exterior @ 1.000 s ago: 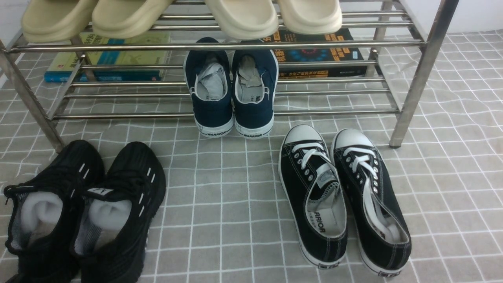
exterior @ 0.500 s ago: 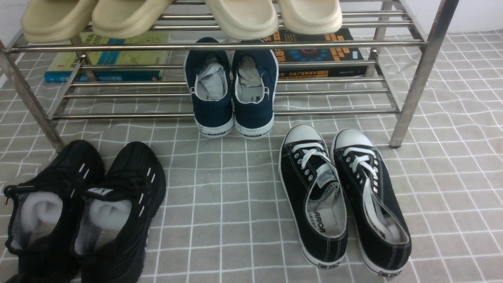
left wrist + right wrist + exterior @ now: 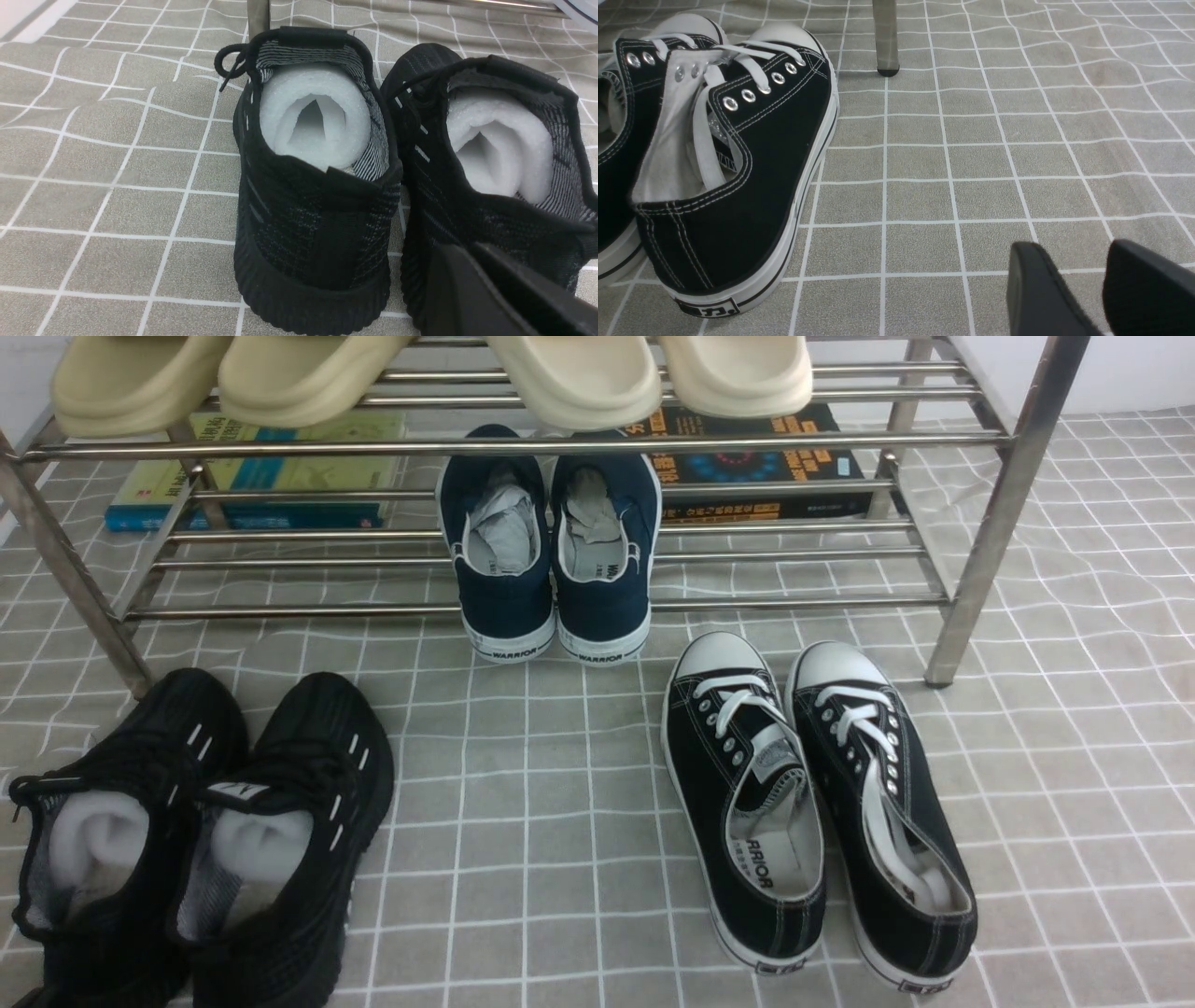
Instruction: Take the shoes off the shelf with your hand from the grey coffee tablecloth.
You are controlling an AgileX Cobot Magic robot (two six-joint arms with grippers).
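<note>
The all-black mesh shoes (image 3: 196,831) with white stuffing stand side by side on the grey grid tablecloth (image 3: 560,803) at the front left, toes toward the silver shelf (image 3: 523,445). In the left wrist view the shoes (image 3: 317,186) show from behind. My left gripper (image 3: 467,249) is just behind the heel of one shoe, with its jaws together and nothing between them. My right gripper (image 3: 1073,252) hovers low over bare cloth with a small gap between its fingers, holding nothing. Neither gripper shows in the front view.
A navy white-soled pair (image 3: 551,551) rests on the shelf's low tier. A black canvas pair with white toe caps (image 3: 812,803) lies on the cloth at the right, close to my right gripper (image 3: 733,154). Beige slippers (image 3: 420,373) are on the shelf and books lie behind it. A shelf leg (image 3: 886,37) stands ahead.
</note>
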